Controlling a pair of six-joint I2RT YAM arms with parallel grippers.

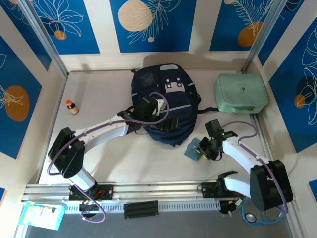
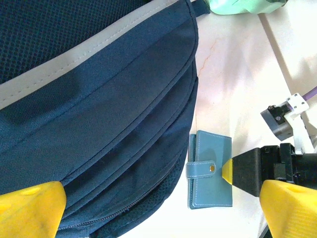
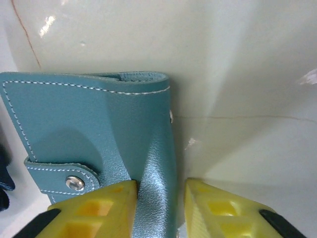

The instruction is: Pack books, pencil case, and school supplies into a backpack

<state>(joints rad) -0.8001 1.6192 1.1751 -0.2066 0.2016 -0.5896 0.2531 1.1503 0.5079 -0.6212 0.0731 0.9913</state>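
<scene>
The navy backpack [image 1: 163, 89] lies flat in the middle of the table. Its zipped lower panels show in the left wrist view [image 2: 99, 99]. My left gripper [image 1: 162, 118] hovers over its front, open [image 2: 161, 218], with nothing between its yellow fingers. The teal-blue booklet [image 1: 192, 149] with a snap strap lies on the table just right of the backpack's bottom edge [image 2: 210, 168]. My right gripper [image 1: 204, 148] is still open around the booklet's right edge, with a gap between the cover [image 3: 89, 124] and the right finger. The books are out of view.
A mint-green rounded case [image 1: 241, 93] sits at the back right, near the backpack's top. A small orange-capped bottle [image 1: 72, 106] stands at the left. Walls enclose the table on three sides.
</scene>
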